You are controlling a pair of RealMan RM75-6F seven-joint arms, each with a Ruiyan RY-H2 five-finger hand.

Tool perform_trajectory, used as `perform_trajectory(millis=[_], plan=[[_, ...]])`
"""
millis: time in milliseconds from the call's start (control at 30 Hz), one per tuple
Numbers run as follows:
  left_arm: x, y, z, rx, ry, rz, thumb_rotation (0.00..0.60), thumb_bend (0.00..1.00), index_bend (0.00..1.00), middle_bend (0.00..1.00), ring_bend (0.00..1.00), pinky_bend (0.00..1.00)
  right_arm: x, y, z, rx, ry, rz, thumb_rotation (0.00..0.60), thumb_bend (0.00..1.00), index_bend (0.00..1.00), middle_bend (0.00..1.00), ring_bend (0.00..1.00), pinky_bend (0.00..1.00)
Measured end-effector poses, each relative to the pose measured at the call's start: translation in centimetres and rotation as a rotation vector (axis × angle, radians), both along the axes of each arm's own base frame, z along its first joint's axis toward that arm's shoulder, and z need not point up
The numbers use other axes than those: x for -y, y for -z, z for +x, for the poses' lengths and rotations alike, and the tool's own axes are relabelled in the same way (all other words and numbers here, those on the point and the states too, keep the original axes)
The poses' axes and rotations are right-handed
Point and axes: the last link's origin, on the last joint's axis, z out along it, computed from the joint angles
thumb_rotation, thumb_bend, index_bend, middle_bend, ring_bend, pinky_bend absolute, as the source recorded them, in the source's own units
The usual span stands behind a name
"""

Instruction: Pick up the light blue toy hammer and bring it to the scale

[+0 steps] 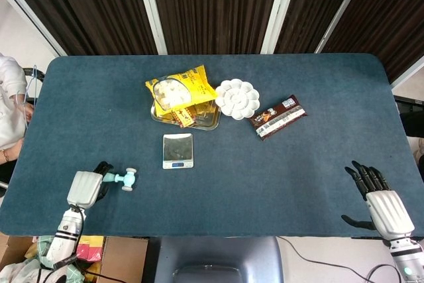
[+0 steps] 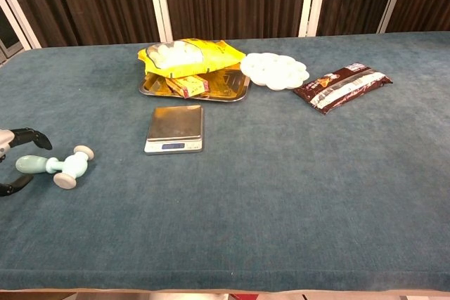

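The light blue toy hammer (image 1: pixel 122 179) (image 2: pixel 55 167) lies flat on the blue tablecloth at the near left, its head toward the scale. My left hand (image 1: pixel 86 189) (image 2: pixel 13 159) is over the handle end, fingers spread on both sides of it and not closed on it. The small silver scale (image 1: pixel 178 150) (image 2: pixel 175 128) sits to the right of the hammer and farther back, with nothing on it. My right hand (image 1: pixel 382 205) hovers open at the near right corner, far from both.
Behind the scale a metal tray (image 1: pixel 209 120) (image 2: pixel 235 86) carries a yellow snack bag (image 1: pixel 179 89) and a small box. A white flower-shaped dish (image 1: pixel 238 98) and a brown snack packet (image 1: pixel 279 116) lie to its right. A person's arm shows at the far left edge.
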Motion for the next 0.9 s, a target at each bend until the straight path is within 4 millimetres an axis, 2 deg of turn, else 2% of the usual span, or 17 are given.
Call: perform_trajectory(millis=[167, 267, 467, 667, 900], plan=[[-0.2, 0.4, -0.1, 0.002, 0.002, 0.022, 0.6, 0.38, 0.49, 0.47, 1.0, 0.84, 0.0, -0.3, -0.2, -0.003, 0.03, 0.001, 0.6, 0.17, 0.0, 0.0, 0.0, 0.0], [-0.5, 0.6, 0.0, 0.016, -0.002, 0.042, 0.6, 0.39, 0.6, 0.57, 1.0, 0.86, -0.1, -0.4, -0.1, 0.002, 0.03, 0.008, 0.6, 0.17, 0.0, 0.0, 0.0, 0.0], [-1.0, 0.6, 0.8, 0.094, 0.014, 0.111, 0.6, 0.52, 0.79, 0.77, 1.0, 0.9, -0.2, -0.5, -0.2, 0.003, 0.039, 0.018, 0.6, 0.17, 0.0, 0.0, 0.0, 0.0], [-2.6, 0.3, 3.8, 0.196, 0.075, 0.197, 0.6, 0.55, 0.81, 0.8, 1.0, 0.92, -0.2, -0.3, -0.3, -0.005, 0.049, 0.034, 0.6, 0.17, 0.0, 0.0, 0.0, 0.0], [-6.0, 1.4, 8.3, 0.229, 0.096, 0.211, 0.6, 0.56, 0.81, 0.8, 1.0, 0.96, 0.2, 0.0, -0.6, -0.004, 0.065, 0.054, 0.6, 0.17, 0.0, 0.0, 0.0, 0.0]])
